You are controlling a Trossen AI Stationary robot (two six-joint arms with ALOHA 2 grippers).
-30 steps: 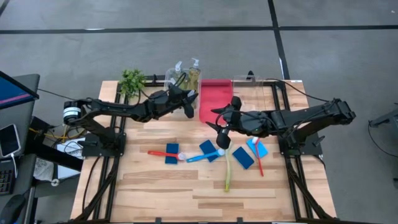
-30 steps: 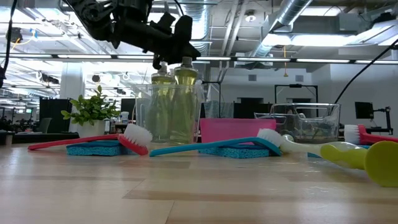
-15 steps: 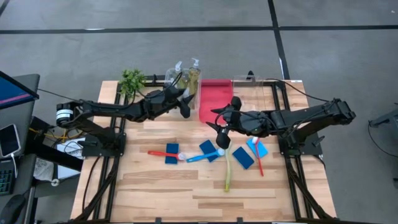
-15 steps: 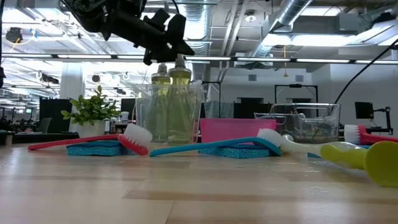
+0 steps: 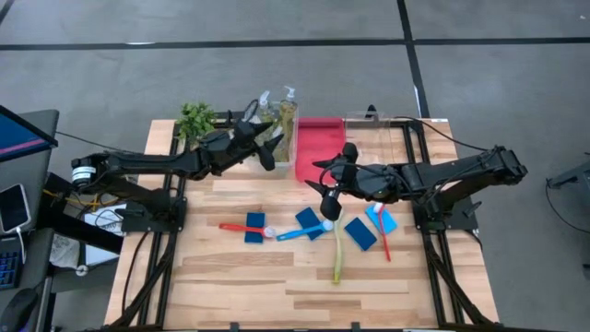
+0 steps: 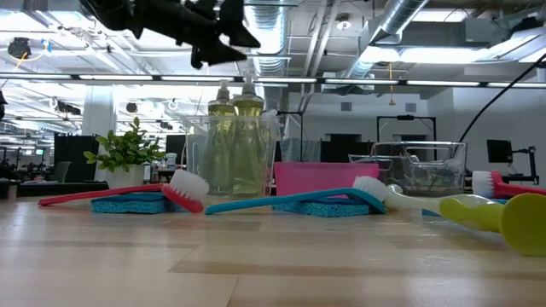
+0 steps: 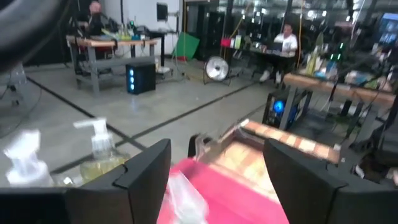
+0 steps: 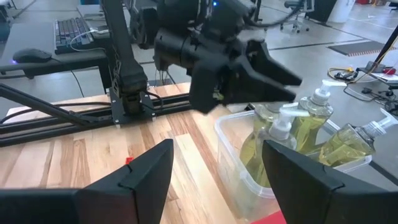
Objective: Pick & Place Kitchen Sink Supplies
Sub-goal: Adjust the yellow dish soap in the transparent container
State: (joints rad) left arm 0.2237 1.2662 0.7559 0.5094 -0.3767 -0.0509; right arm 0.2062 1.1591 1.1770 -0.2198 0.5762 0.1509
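Meanwhile the left gripper (image 5: 269, 148) hung released above the clear tub (image 5: 261, 121) of soap bottles (image 5: 287, 111) at the table's (image 5: 230, 286) far edge. The right gripper (image 5: 330, 205), also released, hovered mid-table over the blue brush (image 5: 300, 231) and sponges (image 5: 360, 233).

the pump bottles (image 5: 279, 112) stand in a tub (image 5: 267, 124) at the back of the surface (image 5: 240, 286), with the plant (image 5: 195, 120) to its left and the tray (image 5: 318, 146) to its right. brushes (image 5: 337, 251) and sponges (image 5: 360, 233) lie mid-surface, in front of the tray.
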